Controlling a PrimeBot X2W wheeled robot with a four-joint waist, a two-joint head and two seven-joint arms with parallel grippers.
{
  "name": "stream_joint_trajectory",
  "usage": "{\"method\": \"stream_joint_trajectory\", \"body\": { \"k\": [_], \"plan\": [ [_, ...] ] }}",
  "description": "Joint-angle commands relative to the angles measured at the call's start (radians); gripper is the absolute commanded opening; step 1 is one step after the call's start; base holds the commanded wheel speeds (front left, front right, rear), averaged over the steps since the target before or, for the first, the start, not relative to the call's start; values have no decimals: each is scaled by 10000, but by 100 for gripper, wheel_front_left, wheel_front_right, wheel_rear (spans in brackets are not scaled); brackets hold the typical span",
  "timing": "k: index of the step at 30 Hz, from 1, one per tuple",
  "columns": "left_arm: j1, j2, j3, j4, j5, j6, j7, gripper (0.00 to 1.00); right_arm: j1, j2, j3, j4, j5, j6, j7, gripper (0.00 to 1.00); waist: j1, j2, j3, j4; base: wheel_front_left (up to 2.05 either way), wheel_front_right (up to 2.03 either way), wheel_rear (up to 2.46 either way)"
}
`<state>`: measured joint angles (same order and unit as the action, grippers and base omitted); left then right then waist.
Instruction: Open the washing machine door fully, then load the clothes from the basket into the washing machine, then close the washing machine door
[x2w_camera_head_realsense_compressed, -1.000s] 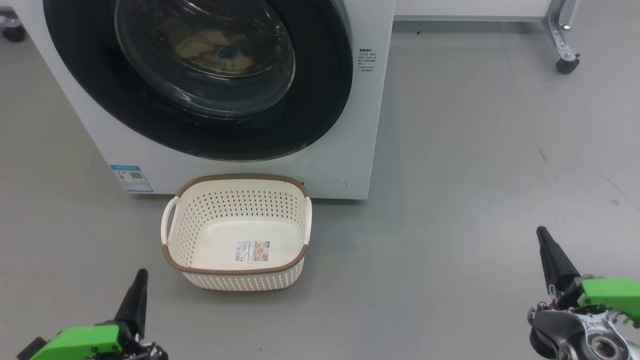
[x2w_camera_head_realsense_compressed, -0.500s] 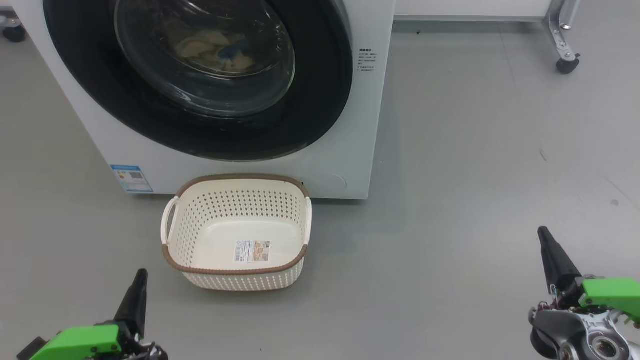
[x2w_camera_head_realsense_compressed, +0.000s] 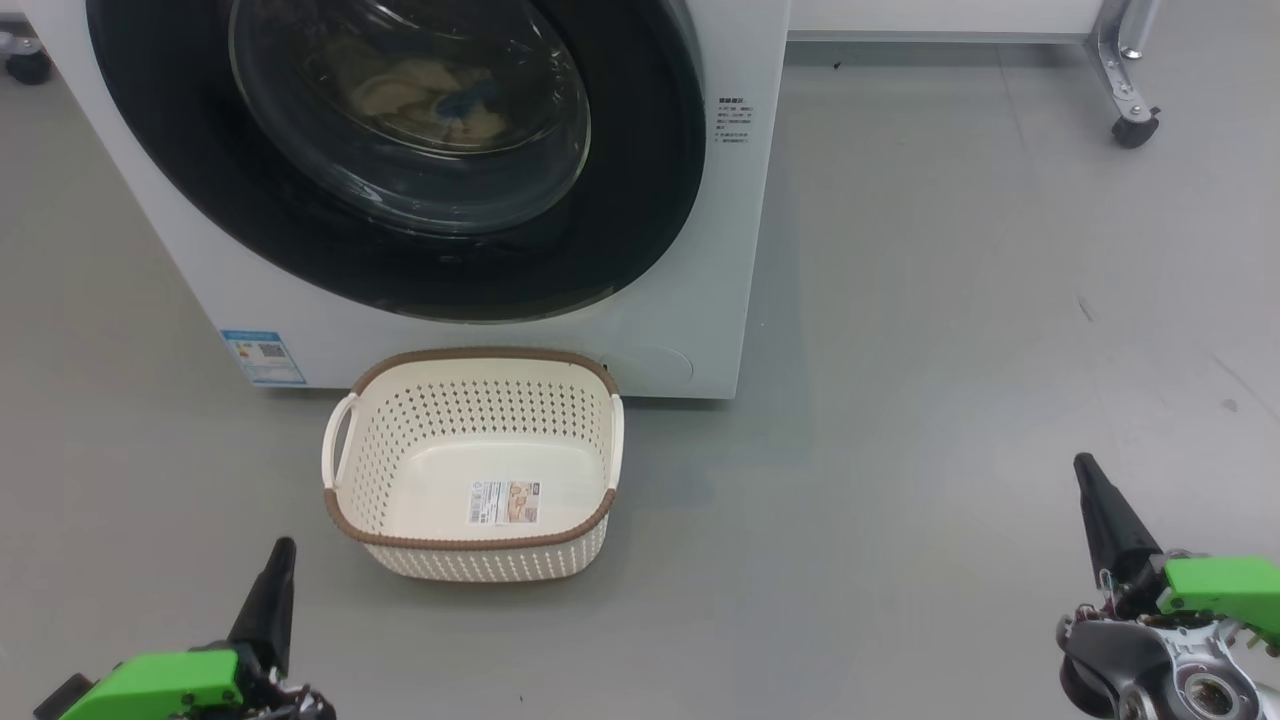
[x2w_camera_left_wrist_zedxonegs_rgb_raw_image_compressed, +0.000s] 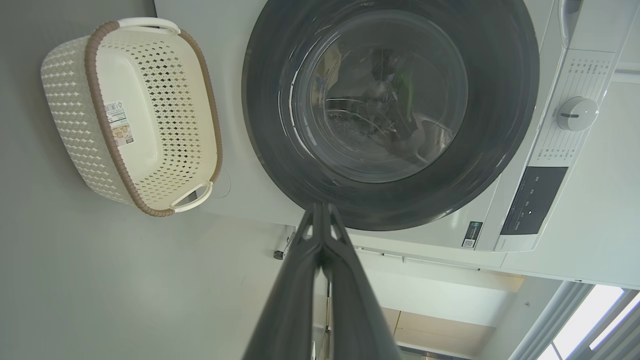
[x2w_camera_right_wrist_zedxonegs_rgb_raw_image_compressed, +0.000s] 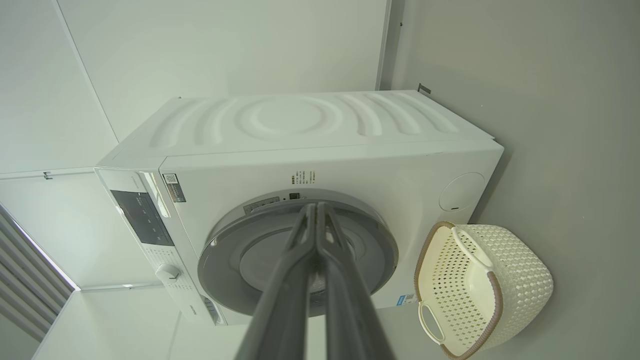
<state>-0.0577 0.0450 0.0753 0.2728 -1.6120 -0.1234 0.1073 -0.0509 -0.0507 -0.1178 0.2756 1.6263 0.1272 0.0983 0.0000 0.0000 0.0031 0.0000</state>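
Observation:
The washing machine (x2w_camera_head_realsense_compressed: 700, 250) stands at the top of the head view with its round black-rimmed door (x2w_camera_head_realsense_compressed: 640, 200) closed flat against the front. Through the glass I see cream clothes (x2w_camera_head_realsense_compressed: 420, 95) with a blue patch lying inside the drum. The cream basket (x2w_camera_head_realsense_compressed: 470, 395) with a brown rim sits on the floor just before the washer, holding nothing but a label. My left gripper (x2w_camera_head_realsense_compressed: 280, 548) is shut at the lower left, apart from the basket. My right gripper (x2w_camera_head_realsense_compressed: 1083, 465) is shut at the lower right. The door (x2w_camera_left_wrist_zedxonegs_rgb_raw_image_compressed: 280, 125) and basket (x2w_camera_left_wrist_zedxonegs_rgb_raw_image_compressed: 65, 100) appear in the left wrist view; the basket (x2w_camera_right_wrist_zedxonegs_rgb_raw_image_compressed: 520, 280) appears in the right wrist view.
A metal frame leg on a black caster (x2w_camera_head_realsense_compressed: 1135, 128) stands at the far right. A small blue label sticker (x2w_camera_head_realsense_compressed: 263, 357) sits low on the washer's front. Grey floor spreads to the right of the washer and around the basket.

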Motion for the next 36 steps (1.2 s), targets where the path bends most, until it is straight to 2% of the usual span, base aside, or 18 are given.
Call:
{"method": "stream_joint_trajectory", "body": {
  "k": [1, 36],
  "plan": [
    [-502, 71, 370, -276, 21, -73, 47, 0, -559, -85, 159, -315, -79, 35, 54, 0, 0, 0, 0, 0, 0, 0, 0],
    [-503, 63, 382, -276, 31, -73, 56, 0, -564, -50, 109, -312, -121, 35, 94, 0, 0, 0, 0, 0, 0, 0, 0]
  ]
}}
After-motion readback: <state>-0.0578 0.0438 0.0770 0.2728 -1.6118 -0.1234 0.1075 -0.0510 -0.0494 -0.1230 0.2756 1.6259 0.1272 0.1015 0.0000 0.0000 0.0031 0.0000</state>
